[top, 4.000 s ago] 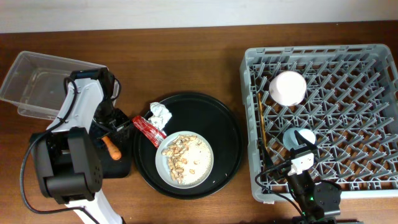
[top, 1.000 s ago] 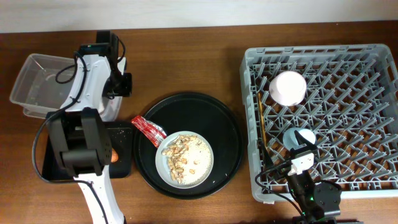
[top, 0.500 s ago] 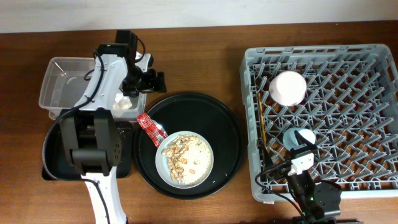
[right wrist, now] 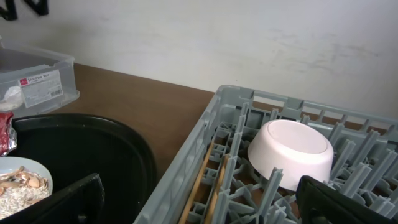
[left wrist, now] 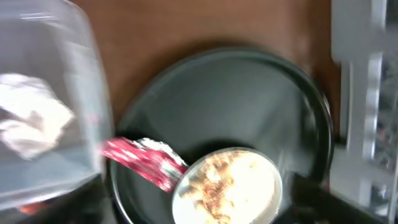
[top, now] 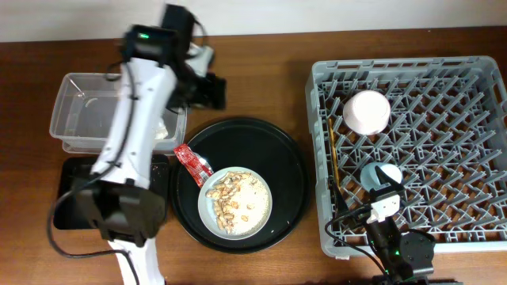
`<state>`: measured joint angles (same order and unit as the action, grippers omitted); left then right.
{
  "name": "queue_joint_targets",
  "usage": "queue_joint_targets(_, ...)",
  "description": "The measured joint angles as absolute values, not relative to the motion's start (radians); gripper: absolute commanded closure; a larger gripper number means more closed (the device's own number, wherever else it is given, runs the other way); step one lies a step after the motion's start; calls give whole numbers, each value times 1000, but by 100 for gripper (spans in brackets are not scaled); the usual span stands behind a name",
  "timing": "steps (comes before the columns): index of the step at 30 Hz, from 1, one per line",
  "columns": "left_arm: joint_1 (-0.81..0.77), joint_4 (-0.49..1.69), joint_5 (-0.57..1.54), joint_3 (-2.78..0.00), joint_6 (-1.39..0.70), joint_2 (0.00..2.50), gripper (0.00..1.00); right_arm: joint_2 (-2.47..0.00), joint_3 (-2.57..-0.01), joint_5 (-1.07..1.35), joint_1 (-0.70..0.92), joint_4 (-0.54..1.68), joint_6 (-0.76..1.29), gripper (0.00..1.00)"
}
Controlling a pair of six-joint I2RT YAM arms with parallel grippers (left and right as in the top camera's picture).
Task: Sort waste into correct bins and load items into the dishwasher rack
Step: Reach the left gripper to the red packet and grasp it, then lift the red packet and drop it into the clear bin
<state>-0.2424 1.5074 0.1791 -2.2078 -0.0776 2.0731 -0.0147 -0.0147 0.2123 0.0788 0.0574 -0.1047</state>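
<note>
A crumpled white tissue (left wrist: 31, 121) lies inside the clear tub (top: 83, 119). My left gripper (top: 210, 91) hovers to the right of the tub, over the back edge of the round black tray (top: 269, 150). Its fingers are spread, with nothing between them. On that tray lie the red foil wrapper (top: 190, 162) and the plate (top: 253, 198), which holds beige scraps (top: 230, 198). The grey rack (top: 444, 87) holds the upturned white bowl (top: 366, 111), the blue cup (top: 380, 172) and the chopsticks (top: 333, 162). My right gripper (top: 383, 198) stays open over the rack's front left, near the cup.
The shallow black rectangular tray (top: 75, 198) sits in front of the tub, partly under my left arm. Bare wooden table runs between the round tray and the rack, and along the back edge.
My left gripper opened and the tissue now lies in the tub. The left arm swung right from the tub toward the round tray, and the tub shifted right. The right arm stayed still.
</note>
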Motion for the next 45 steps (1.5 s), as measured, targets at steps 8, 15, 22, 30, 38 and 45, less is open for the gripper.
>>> queue_joint_targets(8, -482, 1477, -57, -1794, -352, 2075, 40, -14, -15, 212, 79, 57, -105, 2)
queue_joint_targets(15, -493, 1314, -243, -1528, -680, 2080, 41, -14, -15, 212, 79, 57, -105, 2)
queue_joint_targets(22, -410, 1144, -334, -1436, -801, 2079, 40, -14, -15, 212, 79, 57, -104, 2)
queue_joint_targets(30, -407, 1159, -334, -1427, -805, 2072, 41, -14, -15, 212, 79, 57, -104, 2)
queue_joint_targets(38, -437, 1204, -340, -1432, -805, 1965, 40, -14, -15, 212, 79, 57, -104, 2)
queue_joint_targets(45, -441, 978, -375, -1446, -759, 1911, 40, -14, -15, 212, 79, 57, -104, 2)
